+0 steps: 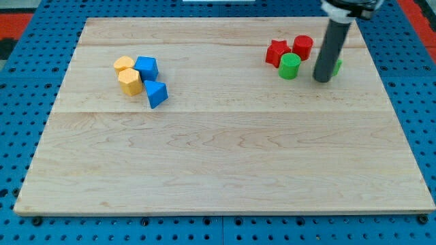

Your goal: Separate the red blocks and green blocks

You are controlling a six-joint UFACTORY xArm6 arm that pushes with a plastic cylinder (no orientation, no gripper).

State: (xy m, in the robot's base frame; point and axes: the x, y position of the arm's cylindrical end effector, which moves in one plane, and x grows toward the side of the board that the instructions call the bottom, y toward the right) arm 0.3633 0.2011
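A red star-shaped block [275, 52] and a red cylinder [302, 47] sit close together at the view's upper right. A green cylinder [289, 66] stands just below them, touching or nearly touching the red star. A second green block [337, 67] is mostly hidden behind the rod; its shape cannot be made out. My tip [323, 79] rests on the board just right of the green cylinder, at the left edge of the hidden green block and below the red cylinder.
At the view's upper left, two yellow blocks [129, 75] sit against a blue block [146, 67] and a blue wedge-like block [157, 93]. The wooden board [218, 163] lies on a blue pegboard surface.
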